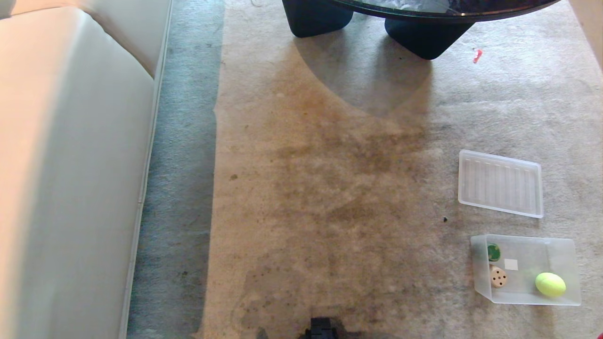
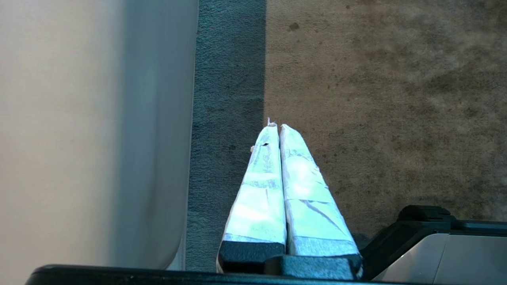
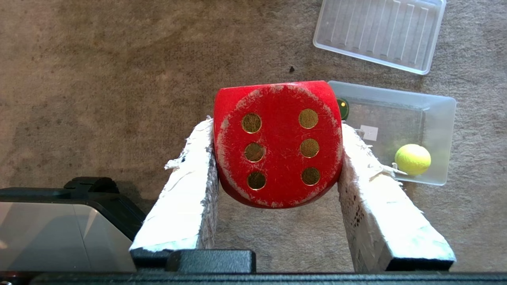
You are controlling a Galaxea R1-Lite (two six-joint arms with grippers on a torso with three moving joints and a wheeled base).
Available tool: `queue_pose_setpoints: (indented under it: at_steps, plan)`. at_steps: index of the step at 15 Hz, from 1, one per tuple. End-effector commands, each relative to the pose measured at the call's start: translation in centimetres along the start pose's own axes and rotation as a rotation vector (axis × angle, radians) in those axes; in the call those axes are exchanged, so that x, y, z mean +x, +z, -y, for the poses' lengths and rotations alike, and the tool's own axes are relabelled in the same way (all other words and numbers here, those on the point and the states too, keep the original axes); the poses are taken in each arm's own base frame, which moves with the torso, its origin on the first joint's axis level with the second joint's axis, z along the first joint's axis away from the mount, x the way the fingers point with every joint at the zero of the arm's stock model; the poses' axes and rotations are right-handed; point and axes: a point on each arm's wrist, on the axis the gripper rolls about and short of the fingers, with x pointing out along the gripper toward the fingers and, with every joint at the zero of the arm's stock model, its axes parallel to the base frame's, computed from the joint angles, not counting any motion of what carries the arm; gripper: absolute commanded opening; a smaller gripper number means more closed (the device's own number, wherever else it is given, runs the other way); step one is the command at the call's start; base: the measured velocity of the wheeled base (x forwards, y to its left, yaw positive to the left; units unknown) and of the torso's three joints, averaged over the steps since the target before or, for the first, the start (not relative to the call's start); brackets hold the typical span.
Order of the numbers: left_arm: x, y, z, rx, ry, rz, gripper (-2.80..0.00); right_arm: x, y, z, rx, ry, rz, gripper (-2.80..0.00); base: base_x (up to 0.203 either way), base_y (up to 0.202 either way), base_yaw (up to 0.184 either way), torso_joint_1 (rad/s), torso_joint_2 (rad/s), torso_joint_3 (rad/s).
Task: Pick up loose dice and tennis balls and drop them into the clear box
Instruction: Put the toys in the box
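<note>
the right gripper point(image 3: 277, 148) pinches the red die point(image 3: 277, 144) by two flat opposite sides at centre frame, a sound hold for a hard, light, smooth-faced cube, with the clear box point(image 3: 437, 118) at its right; the left gripper point(image 2: 276, 128) is pressed together.

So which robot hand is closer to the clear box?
The right. The right gripper, holding the red die, hovers beside the clear box. The left gripper is by the sofa, far off.
</note>
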Motion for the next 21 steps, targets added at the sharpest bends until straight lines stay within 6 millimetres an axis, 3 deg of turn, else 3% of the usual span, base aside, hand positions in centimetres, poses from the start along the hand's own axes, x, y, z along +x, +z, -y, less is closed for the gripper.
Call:
queue_pose_setpoints:
  at_steps: [1,21]
  plan:
    - [0.0,0.0,0.0,0.0,0.0,0.0,-2.8,0.0,0.0,0.0,-0.001,0.001,-0.001,-2.8,0.0,0.0,0.0,0.0,0.0,0.0]
    - [0.0,0.0,0.0,0.0,0.0,0.0,-2.8,0.0,0.0,0.0,-0.001,0.001,-0.001,-2.8,0.0,0.0,-0.004,0.0,0.0,0.0]
